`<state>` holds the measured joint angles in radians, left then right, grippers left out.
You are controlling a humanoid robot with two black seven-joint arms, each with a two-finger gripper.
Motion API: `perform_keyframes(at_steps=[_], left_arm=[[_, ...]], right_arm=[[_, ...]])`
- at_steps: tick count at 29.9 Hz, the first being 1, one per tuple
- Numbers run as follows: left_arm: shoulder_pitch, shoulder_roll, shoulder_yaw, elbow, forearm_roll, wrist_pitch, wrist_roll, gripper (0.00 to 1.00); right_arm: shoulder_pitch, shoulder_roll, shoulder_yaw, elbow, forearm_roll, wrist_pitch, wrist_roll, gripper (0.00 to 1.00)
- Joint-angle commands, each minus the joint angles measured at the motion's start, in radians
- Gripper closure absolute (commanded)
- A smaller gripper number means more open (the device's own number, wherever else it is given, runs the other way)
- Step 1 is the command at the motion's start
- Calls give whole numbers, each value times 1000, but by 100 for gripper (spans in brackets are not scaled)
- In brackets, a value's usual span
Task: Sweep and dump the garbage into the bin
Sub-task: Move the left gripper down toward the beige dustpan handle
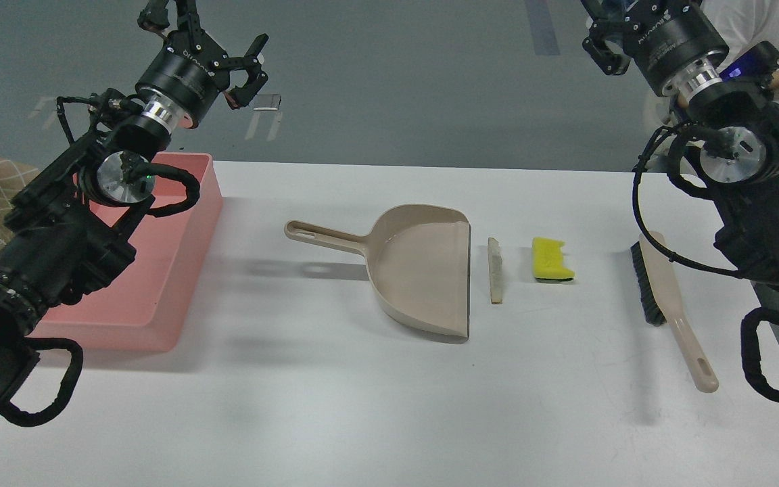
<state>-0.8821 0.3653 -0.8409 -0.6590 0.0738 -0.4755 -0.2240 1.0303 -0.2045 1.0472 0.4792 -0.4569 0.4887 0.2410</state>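
Observation:
The garbage lies mid-table: a thin off-white strip (496, 270) just right of the dustpan's mouth, and a yellow sponge piece with dark green backing (552, 259) further right. The pink bin (183, 270) stands at the table's left edge. My left gripper (205, 32) is raised above the bin's far corner, open and empty. My right gripper (614, 30) is raised at the top right, beyond the table's far edge, partly cut off by the frame, and its fingers cannot be made out.
A beige dustpan (423, 270) lies mid-table, handle pointing left, mouth facing the strip. A beige hand brush with black bristles (667, 297) lies at the right, under my right arm. A person in white (768, 27) stands at the far right.

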Motion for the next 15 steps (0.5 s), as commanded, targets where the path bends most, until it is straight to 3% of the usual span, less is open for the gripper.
perform_keyframes(at_steps=[1,7,11,15], left_arm=[[20,32,14,-88,1,17,3,3],[98,173,118,-333,3,70,0,7],[202,319,212,-569,6,122,-3,13],[287,365,230,-723,101,178,-6,17]], right_arm=[[-32,-36,4,7,4,0,0,0],[-87,-125,20,55,6,0,0,0],[-110,-162,28,65,6,0,0,0],[-125,-170,53,73,6,0,0,0]])
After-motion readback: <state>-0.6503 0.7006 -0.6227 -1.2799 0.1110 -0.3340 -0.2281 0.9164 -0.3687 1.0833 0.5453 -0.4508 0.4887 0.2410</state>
